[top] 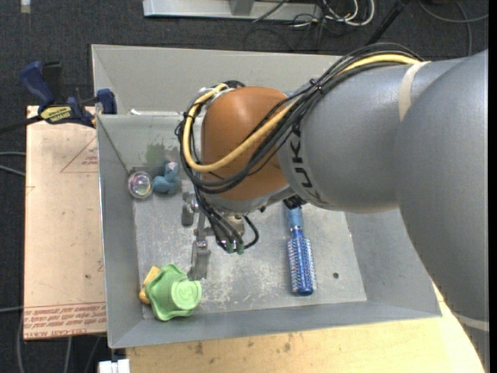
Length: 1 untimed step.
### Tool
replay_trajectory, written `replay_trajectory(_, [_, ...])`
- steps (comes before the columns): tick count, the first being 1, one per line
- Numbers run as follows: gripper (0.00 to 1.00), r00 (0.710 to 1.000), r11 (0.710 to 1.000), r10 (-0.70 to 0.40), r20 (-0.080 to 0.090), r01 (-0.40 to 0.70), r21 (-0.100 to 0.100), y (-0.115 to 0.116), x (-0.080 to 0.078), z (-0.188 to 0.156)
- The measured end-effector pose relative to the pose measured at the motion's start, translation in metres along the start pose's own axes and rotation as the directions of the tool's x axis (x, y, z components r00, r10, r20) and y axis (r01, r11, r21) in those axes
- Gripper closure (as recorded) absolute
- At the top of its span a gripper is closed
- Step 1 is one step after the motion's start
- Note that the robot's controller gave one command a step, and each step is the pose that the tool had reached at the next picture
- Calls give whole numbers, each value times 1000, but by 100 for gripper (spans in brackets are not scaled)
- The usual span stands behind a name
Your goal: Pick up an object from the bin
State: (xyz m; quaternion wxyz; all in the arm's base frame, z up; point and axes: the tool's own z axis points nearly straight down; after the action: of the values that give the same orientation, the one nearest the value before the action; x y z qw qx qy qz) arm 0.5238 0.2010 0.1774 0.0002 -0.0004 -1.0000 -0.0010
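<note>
**Claw** (199, 264). Poised low, just beside the upper right edge of the green scalloped toy (175, 294). Touching or barely apart: cannot tell. Released or clenched: cannot tell. Carrying no visible object.

**Green scalloped toy.** Taken here as landmark and, judged by nearness alone, the likeliest pick. Lying flat on the floor of the bin (233, 317), round cap upward, with the left and near walls close by.

**Other stock, placed from the green toy:**
- Small yellow-orange piece (145, 289), touching its left side.
- Blue hairbrush (300, 256), well apart to the right.
- Clear ball (140, 183) and small blue figure (165, 180), well apart above.

**Handling note.** Shift down-left until centred over the raised cap, then descend. Straddle the cap, not the wavy rim. Avoid snagging the yellow-orange piece. Lift straight.

**Pose.** Arm (373, 130) entering from the right. Orange wrist cover (237, 142) up-right of the toy, aimed steeply down and looped with cables (233, 160).
</note>
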Motion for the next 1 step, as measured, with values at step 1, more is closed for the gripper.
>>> replay_trajectory(1, [0, 996, 996, -92, 4, 92, -1, 8, 26, 85])
